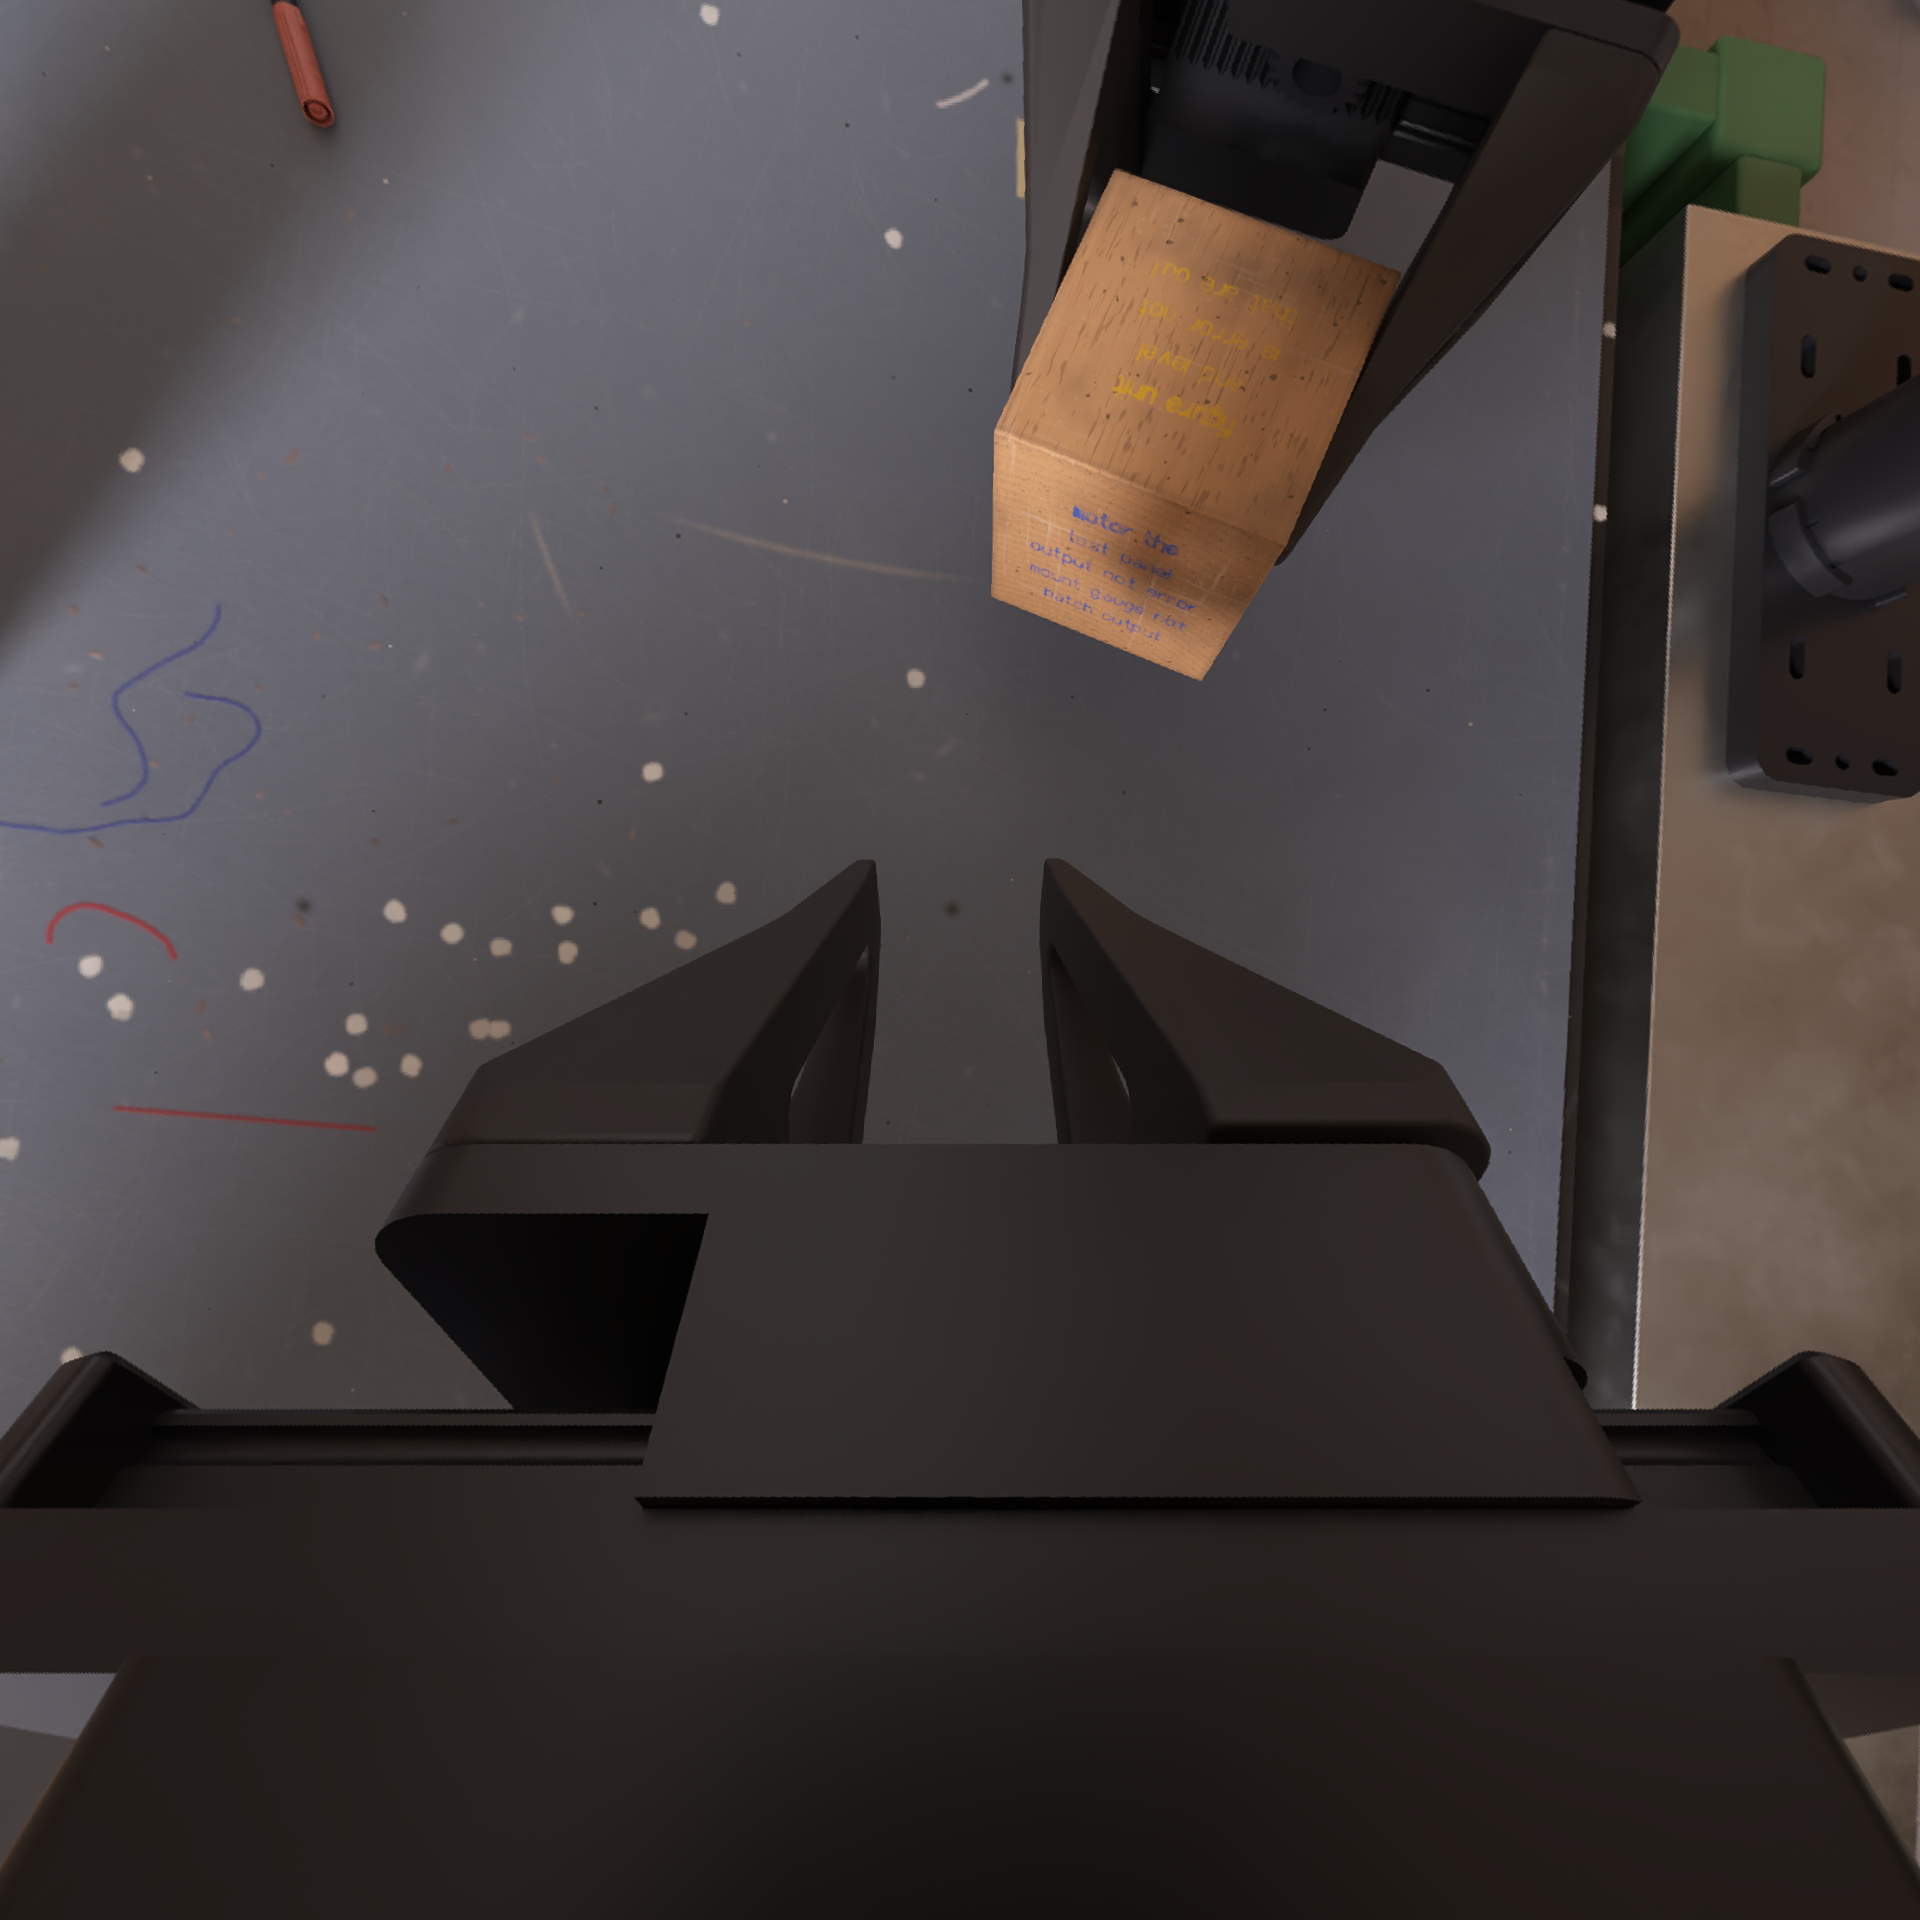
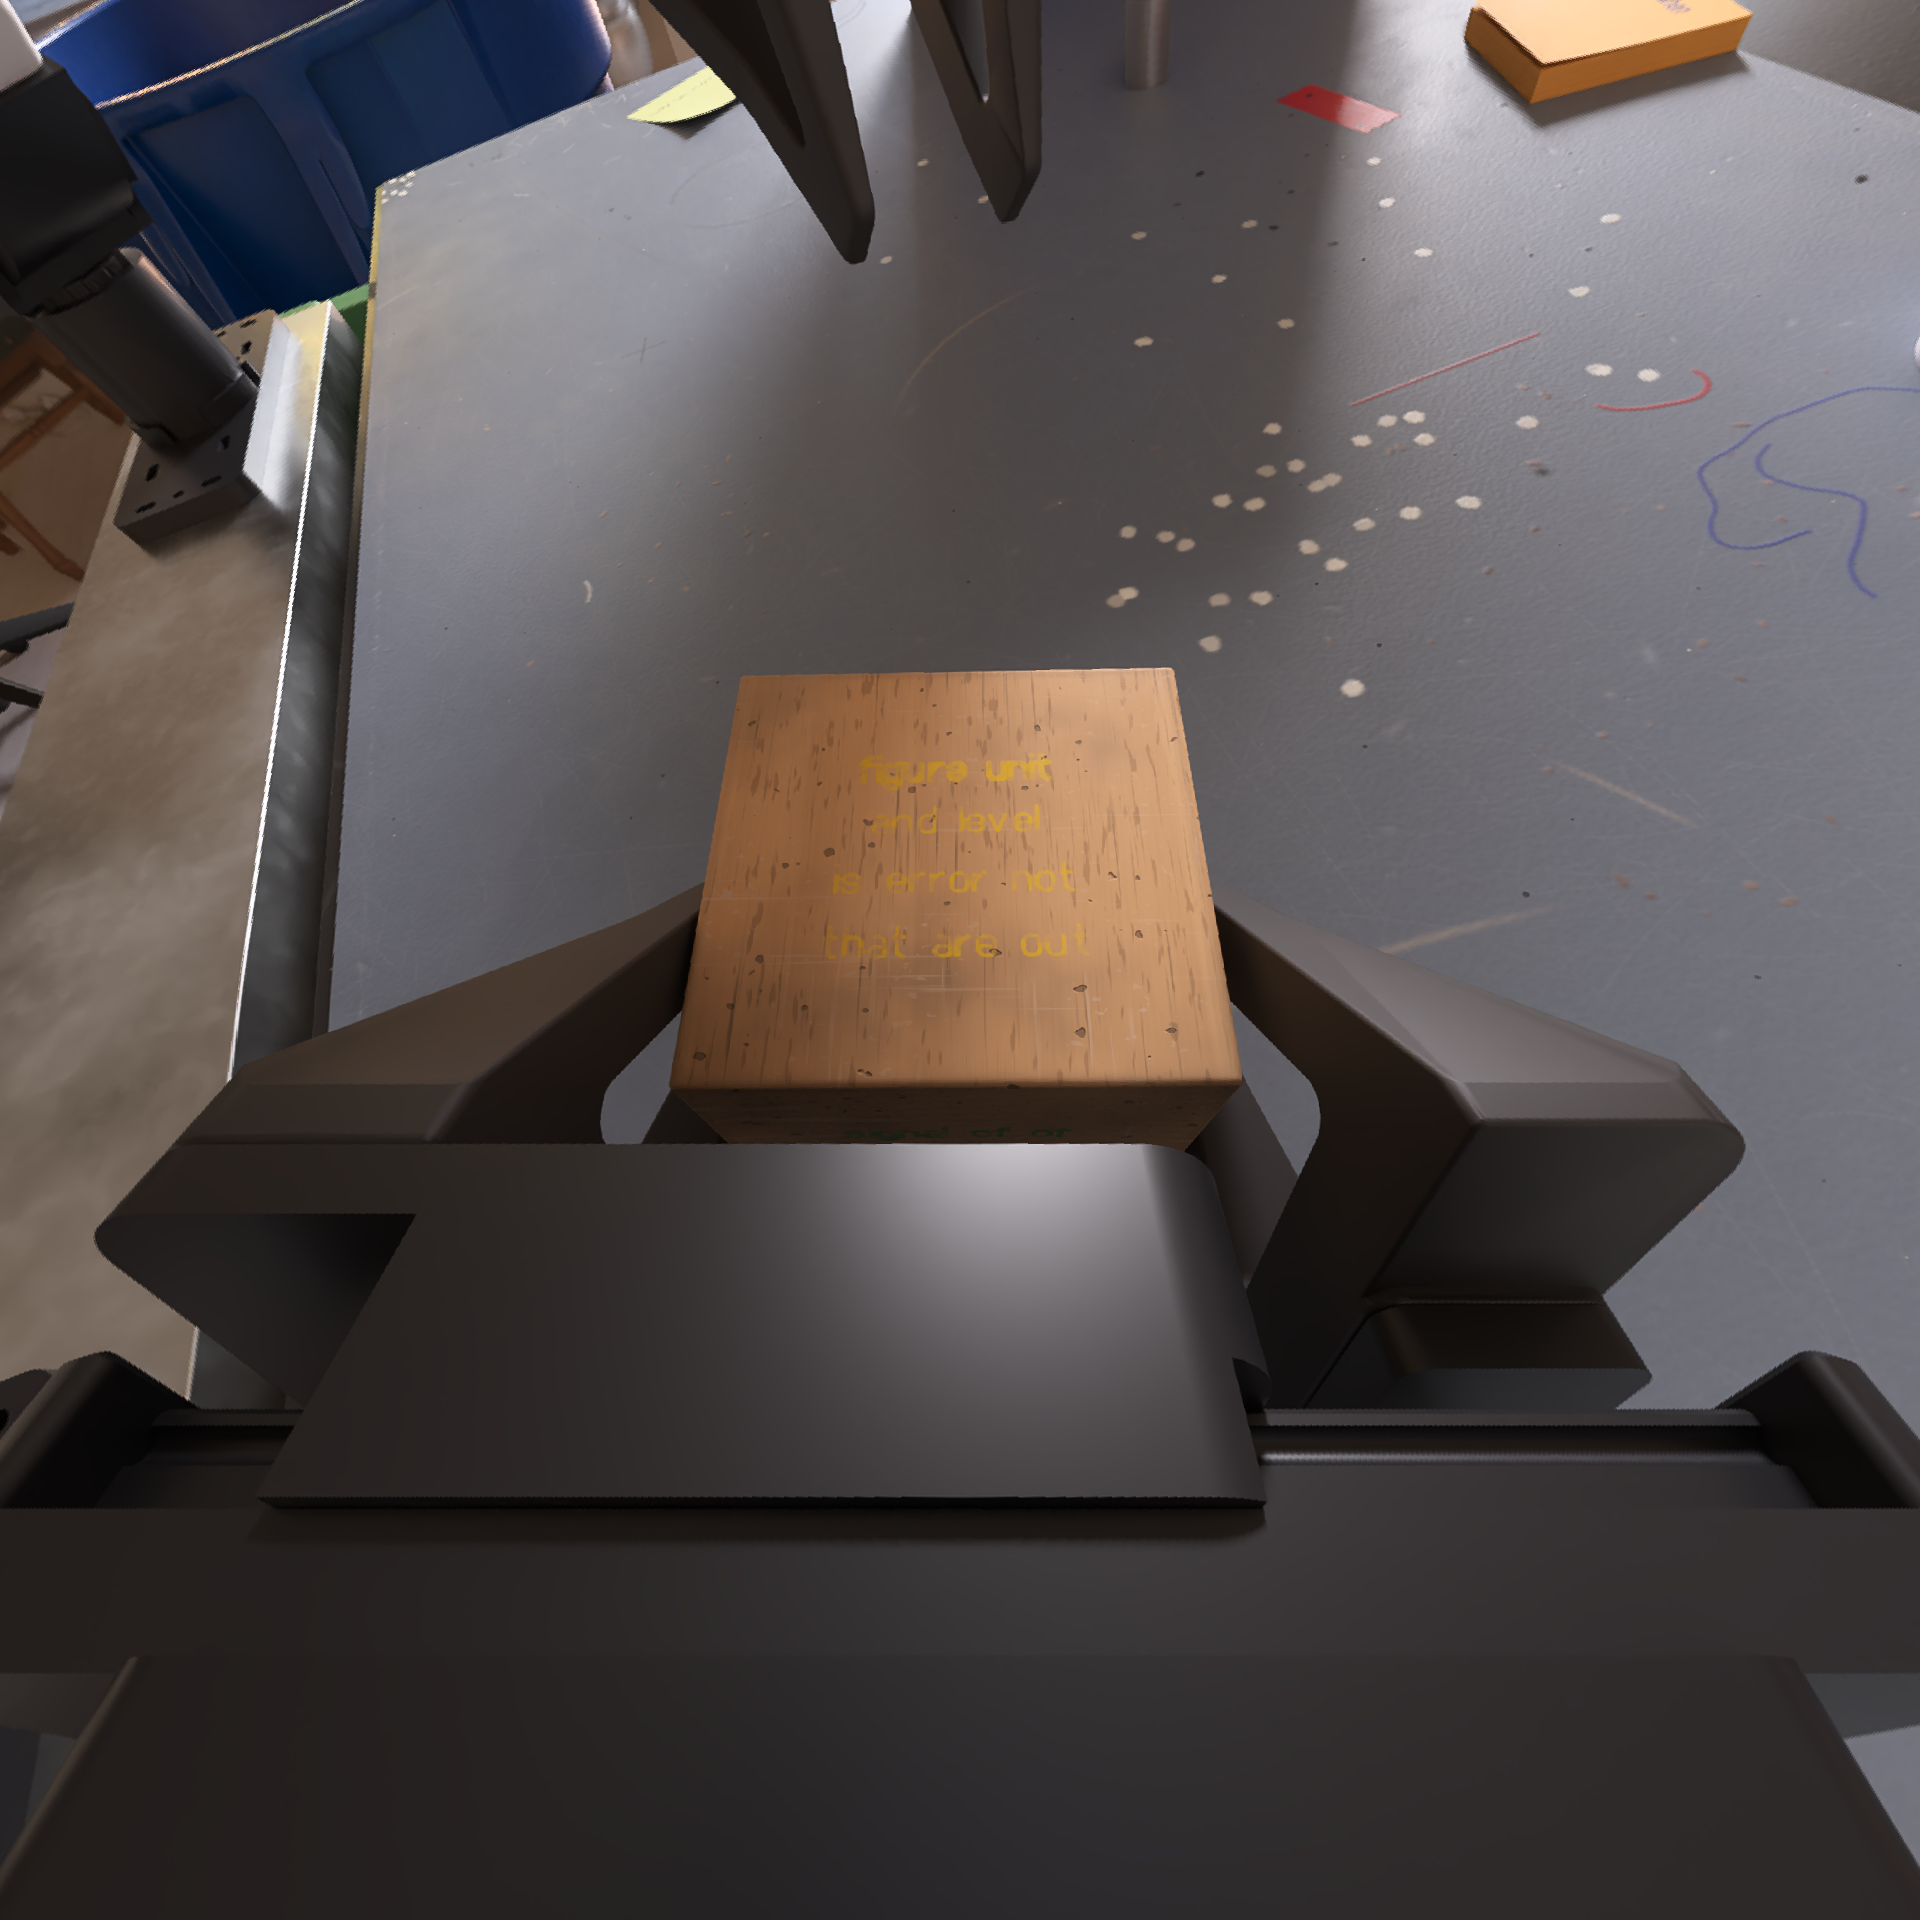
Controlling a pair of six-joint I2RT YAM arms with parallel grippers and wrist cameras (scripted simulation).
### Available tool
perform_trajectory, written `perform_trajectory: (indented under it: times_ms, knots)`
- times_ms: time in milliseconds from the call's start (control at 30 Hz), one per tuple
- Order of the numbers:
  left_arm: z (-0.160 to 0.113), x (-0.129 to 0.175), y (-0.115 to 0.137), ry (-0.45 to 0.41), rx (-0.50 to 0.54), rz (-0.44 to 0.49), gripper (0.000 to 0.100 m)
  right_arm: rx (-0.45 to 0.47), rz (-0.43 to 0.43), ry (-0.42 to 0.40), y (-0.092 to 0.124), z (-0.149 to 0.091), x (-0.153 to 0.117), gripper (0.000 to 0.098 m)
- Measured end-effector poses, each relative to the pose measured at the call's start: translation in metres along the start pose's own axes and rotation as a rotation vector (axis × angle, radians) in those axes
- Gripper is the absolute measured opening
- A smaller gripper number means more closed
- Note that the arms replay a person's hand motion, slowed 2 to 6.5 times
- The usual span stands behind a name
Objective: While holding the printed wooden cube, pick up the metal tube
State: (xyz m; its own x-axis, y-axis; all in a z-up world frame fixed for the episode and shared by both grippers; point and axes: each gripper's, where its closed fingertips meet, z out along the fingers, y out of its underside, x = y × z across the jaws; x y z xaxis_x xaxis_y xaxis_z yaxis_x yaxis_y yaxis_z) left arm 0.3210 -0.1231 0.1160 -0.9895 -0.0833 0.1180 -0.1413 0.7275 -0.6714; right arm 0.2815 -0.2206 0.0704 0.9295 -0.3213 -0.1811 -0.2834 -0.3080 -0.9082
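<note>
**Inspector:** State of both pincers, and where are the task's things?

**Operator:** My right pincer (image 2: 956, 914) is clamped on the printed wooden cube (image 2: 956, 894), one finger flat on each side face, and the cube is clear of the tabletop (image 2: 623, 520). My left pincer (image 1: 958, 883) holds nothing; a narrow gap shows between its fingers. The metal tube (image 2: 1146, 42) appears only at the far edge of the right wrist view: a grey upright cylinder, its top cut off by the frame.

**Inspector:** Handling?

**Operator:** I judge the cube light and rigid; its flat, speckled-grain faces, printed on several sides, give good purchase. The tube looks smooth, hard and round, so likely slippery. I would open wider and grip across its middle.

**Inspector:** Surroundings?

**Operator:** Scuffed grey tabletop, pale flecks, pen scribbles; an orange pad (image 2: 1605, 42) far right.
</note>
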Motion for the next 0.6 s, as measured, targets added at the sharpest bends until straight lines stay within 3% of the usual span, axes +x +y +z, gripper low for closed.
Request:
perform_trajectory:
  times_ms: [267, 600]
  knots:
    - [0.0009, -0.0001, 0.0011, 0.002, -0.005, -0.001, 0.027, 0.0, 0.001, -0.001, 0.0001, 0.0, -0.0001, 0.0608]
    - [0.0017, -0.0028, 0.0026, -0.01, -0.012, 0.001, 0.042, 0.0, 0.001, -0.002, 0.0001, 0.0, -0.0002, 0.0608]
